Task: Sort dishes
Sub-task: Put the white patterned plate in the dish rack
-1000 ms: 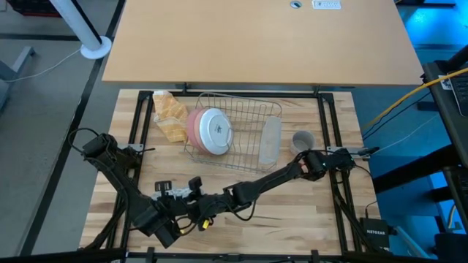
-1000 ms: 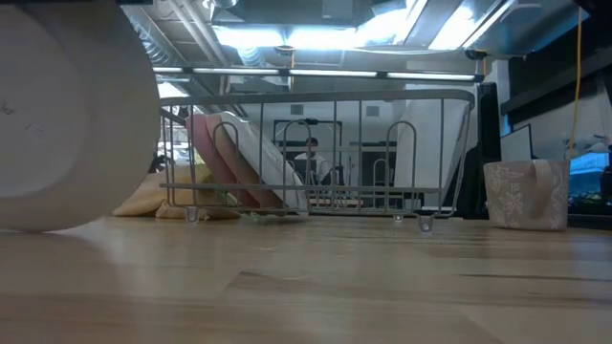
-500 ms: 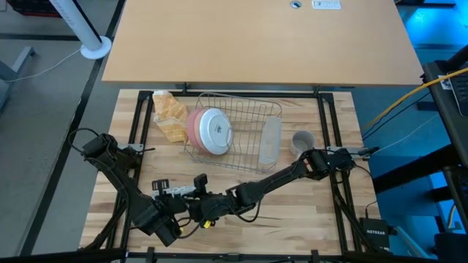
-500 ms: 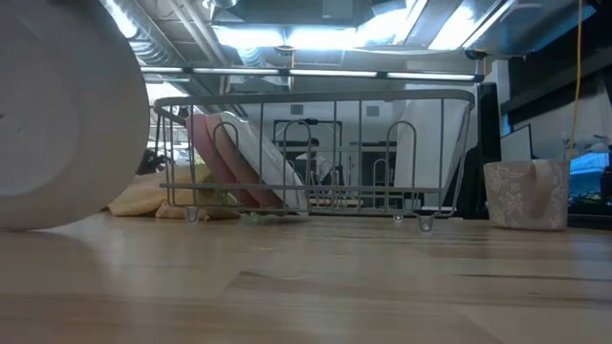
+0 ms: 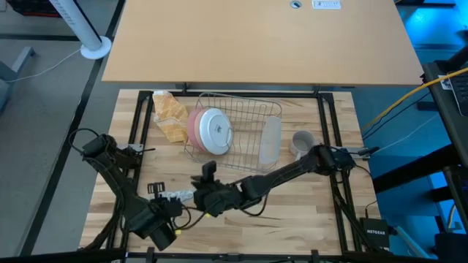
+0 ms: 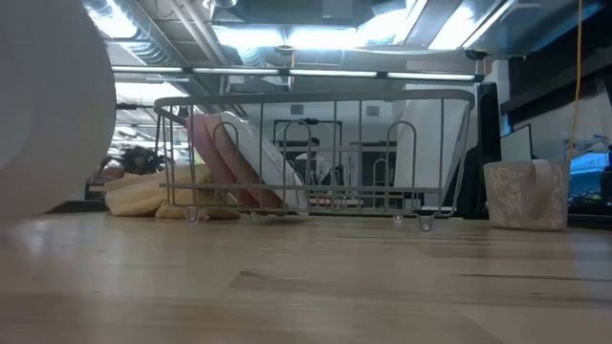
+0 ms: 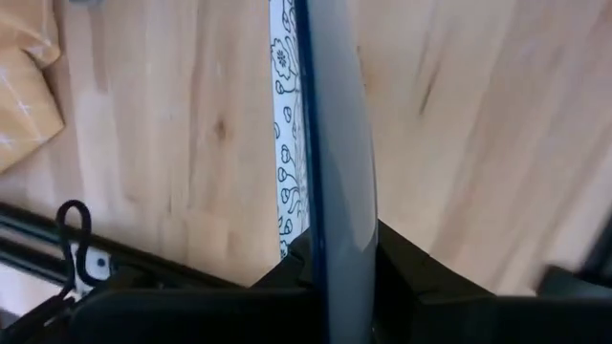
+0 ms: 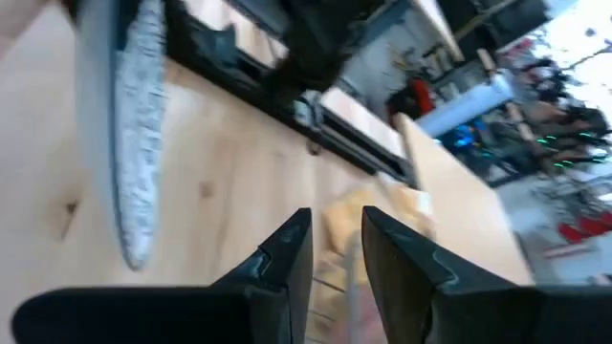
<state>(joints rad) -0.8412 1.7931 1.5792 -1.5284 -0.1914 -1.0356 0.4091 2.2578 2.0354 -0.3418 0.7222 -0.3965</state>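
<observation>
My left gripper is shut on the plate with the blue-green pattern, which stands on edge near the table's front left. Its white underside fills the left of the low view. My right gripper is just right of the plate, slightly open and empty. Its fingers point toward the far left, with the plate beside them. Pink plates and a white-bottomed plate stand on edge in the wire rack. The grey mug stands on the table right of the rack. My left gripper pinches the plate's dark rim, with one finger on the patterned face and one on the underside. The plate stands upright, edge-on to the wrist camera, and runs away from the fingers. I cannot tell whether its lowest edge touches the table.
A yellow-tan cloth lies left of the rack. A pale translucent dish leans at the rack's right end. Bare wood lies between the rack and the table's front edge. A second tabletop borders the far side.
My left gripper has carried the upright plate toward the table's left edge; in the low view the plate has slid leftward. My right gripper has drawn away from the plate toward the far edge and the rack, turning as it went.
</observation>
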